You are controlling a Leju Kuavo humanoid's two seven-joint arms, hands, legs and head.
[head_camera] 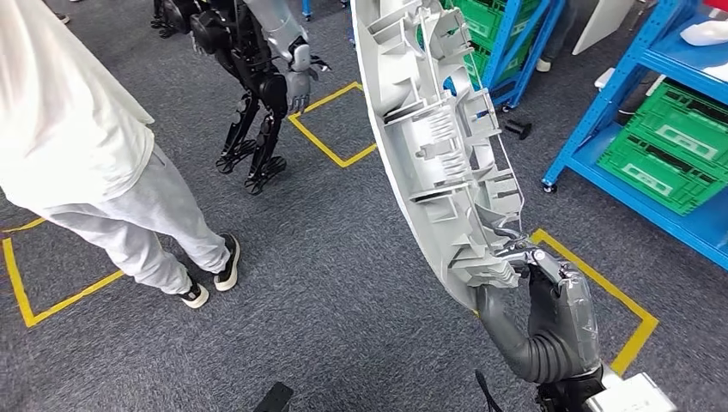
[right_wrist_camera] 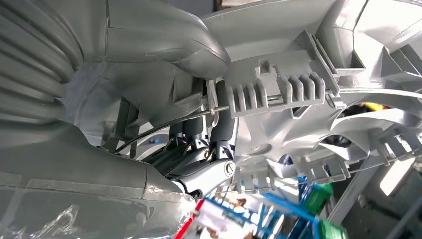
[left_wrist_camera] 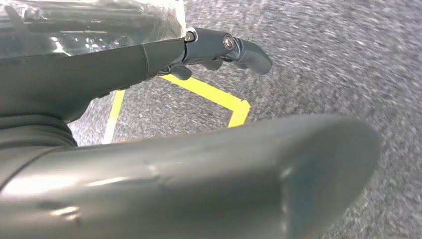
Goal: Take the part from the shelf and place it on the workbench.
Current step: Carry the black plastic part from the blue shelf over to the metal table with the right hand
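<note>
Head view, looking down at a grey carpeted floor (head_camera: 343, 283). The right hand (head_camera: 549, 300), at lower right of the frame, grasps the lower end of the part (head_camera: 438, 129), a long, curved, pale grey moulded plastic panel with ribs and clips on its inner face. The part rises from the hand towards the top centre of the frame, tilted slightly left, and is carried in the air above the floor. In the right wrist view the thumb (right_wrist_camera: 164, 40) lies over a ribbed section of the part (right_wrist_camera: 278, 94) while the darker fingers (right_wrist_camera: 199, 134) curl behind it.

The left hand (left_wrist_camera: 224, 47) hangs above the carpet in the left wrist view, holding nothing, its dark fingers (left_wrist_camera: 249, 52) extended with the tips bent; the frame is motion-blurred.

Surroundings: a person (head_camera: 94, 154) in a white top and light grey trousers stands at the left of the head view. A second humanoid robot (head_camera: 257, 77) with black legs stands at upper centre-left, beside a yellow tape square (head_camera: 330, 120) on the floor. Blue shelving (head_camera: 627, 129) holding green crates (head_camera: 665, 154) fills the upper right, partly hidden behind the part. More yellow tape (head_camera: 601, 287) lies just behind the right hand, and another outline (head_camera: 26, 292) at the left edge.
</note>
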